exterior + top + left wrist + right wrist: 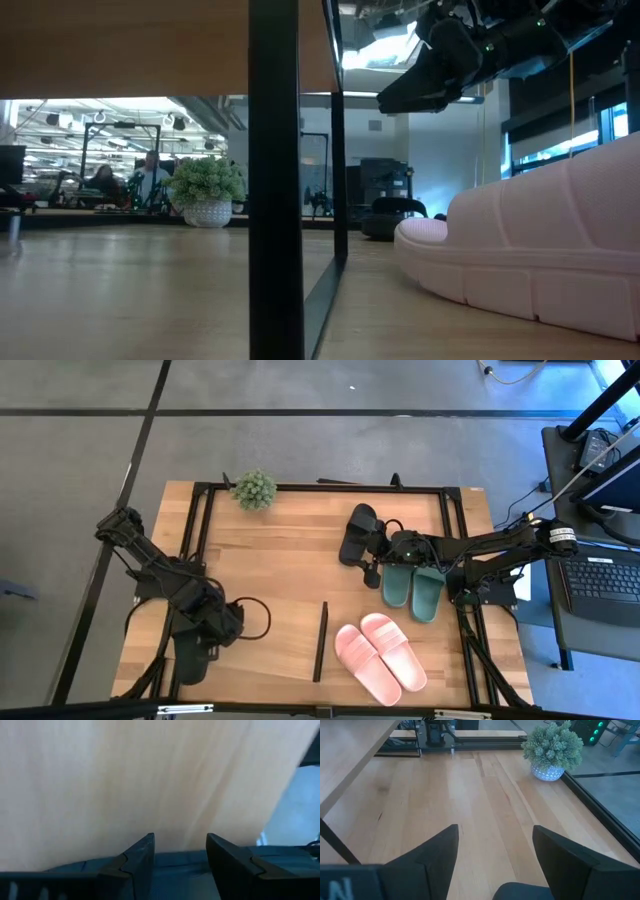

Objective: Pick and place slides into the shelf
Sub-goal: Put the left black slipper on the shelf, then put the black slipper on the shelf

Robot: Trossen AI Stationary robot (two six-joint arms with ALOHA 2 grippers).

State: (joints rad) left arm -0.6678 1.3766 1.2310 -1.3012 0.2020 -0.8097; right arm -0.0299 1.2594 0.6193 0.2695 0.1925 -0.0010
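Beside green slides (414, 588), black slide (358, 532)

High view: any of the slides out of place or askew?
Yes: one black slide lies beside the right gripper, apart from any mate; the green pair and pink pair lie paired.

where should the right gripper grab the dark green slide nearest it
By its wide strap, coming straight down from above. The dark green slide lies flat, sole down, beside its mate, so the raised strap is the easiest part to pinch. The right gripper hovers close by.

Table (270, 560) — pink slides (380, 651), green slides (413, 588), plant (254, 489).
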